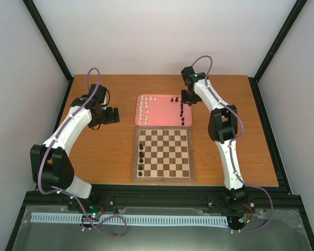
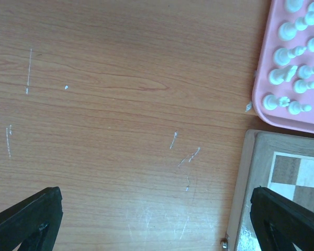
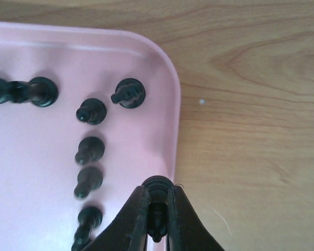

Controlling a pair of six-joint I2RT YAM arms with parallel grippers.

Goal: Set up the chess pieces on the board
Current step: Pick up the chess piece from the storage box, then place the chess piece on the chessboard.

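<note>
One blk piece (image 3: 157, 185), prob. tray (image 3: 166, 123) edge.

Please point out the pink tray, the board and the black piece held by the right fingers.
pink tray (image 3: 170, 89), right wrist view, on its rounded corner.
board (image 1: 170, 157), top external view, on a bare middle square.
black piece (image 3: 158, 187), right wrist view, on its rounded visible end.

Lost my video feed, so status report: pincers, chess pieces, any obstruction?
Right pincer shut on black piece at pink tray edge. Left pincer open, beside board. Placed black pieces on board's left column. Nothing seen blocking.
</note>
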